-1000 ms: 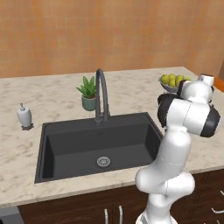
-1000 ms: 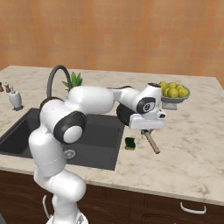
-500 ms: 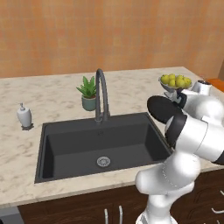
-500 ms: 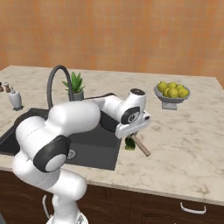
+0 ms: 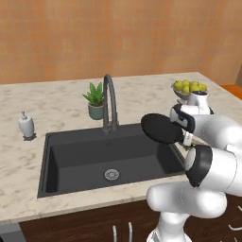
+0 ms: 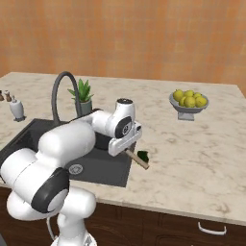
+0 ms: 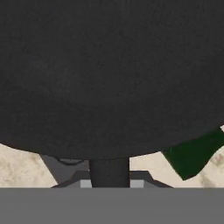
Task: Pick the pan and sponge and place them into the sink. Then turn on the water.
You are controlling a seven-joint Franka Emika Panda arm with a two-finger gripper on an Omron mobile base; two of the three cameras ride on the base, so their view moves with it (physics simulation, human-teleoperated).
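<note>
My gripper (image 6: 126, 147) is shut on the pan by its light wooden handle (image 6: 138, 160). The pan (image 5: 160, 127) hangs tilted in the air over the right rim of the sink (image 5: 75, 156), its black inside facing the left base camera. In the hand view the pan (image 7: 109, 74) covers almost everything. The sponge (image 6: 142, 155) lies on the counter just right of the sink (image 6: 105, 164), below the handle. It shows as a dark green block (image 7: 192, 153) in the hand view. No water runs from the faucet (image 5: 109, 101).
A potted plant (image 5: 96, 101) stands behind the faucet. A soap dispenser (image 5: 26, 126) is on the counter left of the sink. A bowl of yellow fruit (image 6: 188, 102) sits on the far right counter. The drain (image 5: 111, 174) lies in the bare basin floor.
The arm has swung left, carrying the pan from over the counter to the sink's right edge. The sponge has stayed where it was.
</note>
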